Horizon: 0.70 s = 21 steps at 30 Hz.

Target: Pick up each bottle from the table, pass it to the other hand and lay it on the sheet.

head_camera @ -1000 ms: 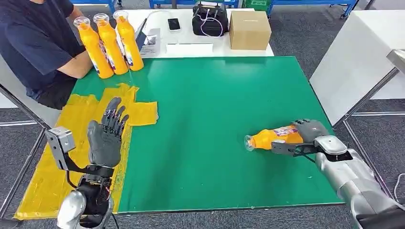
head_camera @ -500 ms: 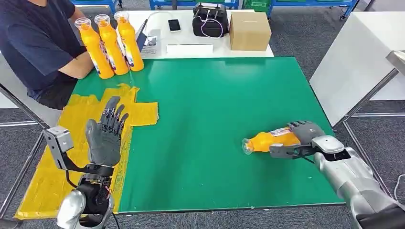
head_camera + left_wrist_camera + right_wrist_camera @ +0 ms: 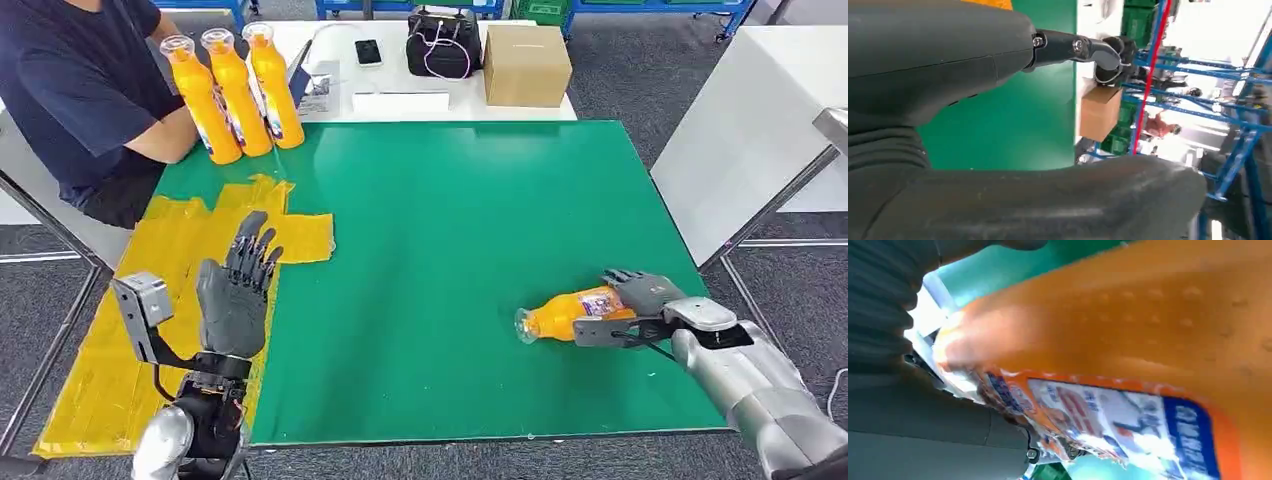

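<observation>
orange plastic bottle [image 3: 568, 313]: on its side on green counter [image 3: 450, 220], base at my right hand [image 3: 640, 305]
right hand: open around bottle
left hand [image 3: 236, 297]: spread, empty, above yellow sheet [image 3: 120, 330]

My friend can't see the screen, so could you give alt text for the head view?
The robot's right hand is open around an orange bottle lying on a green table. Its left hand is raised open over a yellow sheet, and three more bottles stand at the far corner beside a seated person.
</observation>
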{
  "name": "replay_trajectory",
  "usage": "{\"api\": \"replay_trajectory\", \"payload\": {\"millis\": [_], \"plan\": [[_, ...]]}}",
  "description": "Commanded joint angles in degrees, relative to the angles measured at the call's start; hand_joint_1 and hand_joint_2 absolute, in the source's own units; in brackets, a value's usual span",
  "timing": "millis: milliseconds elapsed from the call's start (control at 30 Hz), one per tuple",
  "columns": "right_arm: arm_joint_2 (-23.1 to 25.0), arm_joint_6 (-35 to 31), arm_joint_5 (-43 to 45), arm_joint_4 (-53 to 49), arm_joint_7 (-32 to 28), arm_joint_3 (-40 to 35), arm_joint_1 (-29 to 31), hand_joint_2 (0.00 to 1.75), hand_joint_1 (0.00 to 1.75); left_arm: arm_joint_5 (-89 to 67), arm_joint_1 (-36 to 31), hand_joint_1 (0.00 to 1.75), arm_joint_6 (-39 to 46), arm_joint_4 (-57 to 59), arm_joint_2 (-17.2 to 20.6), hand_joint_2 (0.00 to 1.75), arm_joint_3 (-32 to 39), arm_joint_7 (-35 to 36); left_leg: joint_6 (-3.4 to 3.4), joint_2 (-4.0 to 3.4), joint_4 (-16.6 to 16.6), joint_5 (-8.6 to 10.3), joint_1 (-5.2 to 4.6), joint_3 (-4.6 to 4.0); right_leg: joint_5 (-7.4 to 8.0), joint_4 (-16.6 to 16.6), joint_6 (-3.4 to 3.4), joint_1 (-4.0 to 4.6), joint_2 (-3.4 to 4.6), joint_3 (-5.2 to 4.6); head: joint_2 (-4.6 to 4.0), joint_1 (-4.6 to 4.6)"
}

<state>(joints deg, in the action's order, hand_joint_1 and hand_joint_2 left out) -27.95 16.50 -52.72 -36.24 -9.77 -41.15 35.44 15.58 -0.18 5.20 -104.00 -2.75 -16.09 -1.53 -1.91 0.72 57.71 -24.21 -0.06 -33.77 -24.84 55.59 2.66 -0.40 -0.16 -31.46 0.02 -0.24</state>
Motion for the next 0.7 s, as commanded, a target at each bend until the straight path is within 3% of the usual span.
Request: {"api": "replay_trajectory", "payload": {"millis": [33, 233, 400, 700], "plan": [[-0.3, 1.7, 2.0, 0.7, 1.1, -4.1, -4.5, 1.75, 1.75, 0.0, -1.8, 0.00, 0.3, 2.6, 0.6, 0.00, -1.6, 1.3, 0.10, 0.20, -0.2, 0.12, 0.10, -0.04, 0.08, -0.3, -0.07, 0.10, -0.25, 0.11, 0.00, 0.04], [1.7, -0.4, 5.0, 0.6, 2.6, -2.0, -2.2, 1.75, 1.75, 0.0, 0.3, 0.00, -0.2, 2.6, 1.2, 0.00, -0.3, 0.2, 0.11, 0.04, -0.1, 0.11, 0.08, -0.14, 0.12, -0.2, -0.08, 0.08, -0.08, 0.02, 0.00, 0.02], [2.7, 0.7, 5.4, -2.9, 4.0, -2.8, -2.1, 1.75, 1.75, 0.7, -1.2, 0.00, -0.9, 0.3, -0.1, 0.00, -0.6, 1.8, 0.05, -0.13, 0.0, 0.04, 0.07, -0.03, 0.13, -0.1, -0.02, 0.08, 0.04, 0.57, 0.00, 0.04], [1.6, 0.5, 6.2, -2.9, 5.2, -2.3, -3.1, 1.75, 1.75, -0.7, 0.8, 0.00, 0.0, 1.2, 0.5, 0.00, -0.1, 1.8, 0.07, -0.24, 0.0, 0.09, 0.08, -0.11, 0.18, -0.1, -0.04, 0.09, 0.00, 0.46, 0.00, 0.02]]}}
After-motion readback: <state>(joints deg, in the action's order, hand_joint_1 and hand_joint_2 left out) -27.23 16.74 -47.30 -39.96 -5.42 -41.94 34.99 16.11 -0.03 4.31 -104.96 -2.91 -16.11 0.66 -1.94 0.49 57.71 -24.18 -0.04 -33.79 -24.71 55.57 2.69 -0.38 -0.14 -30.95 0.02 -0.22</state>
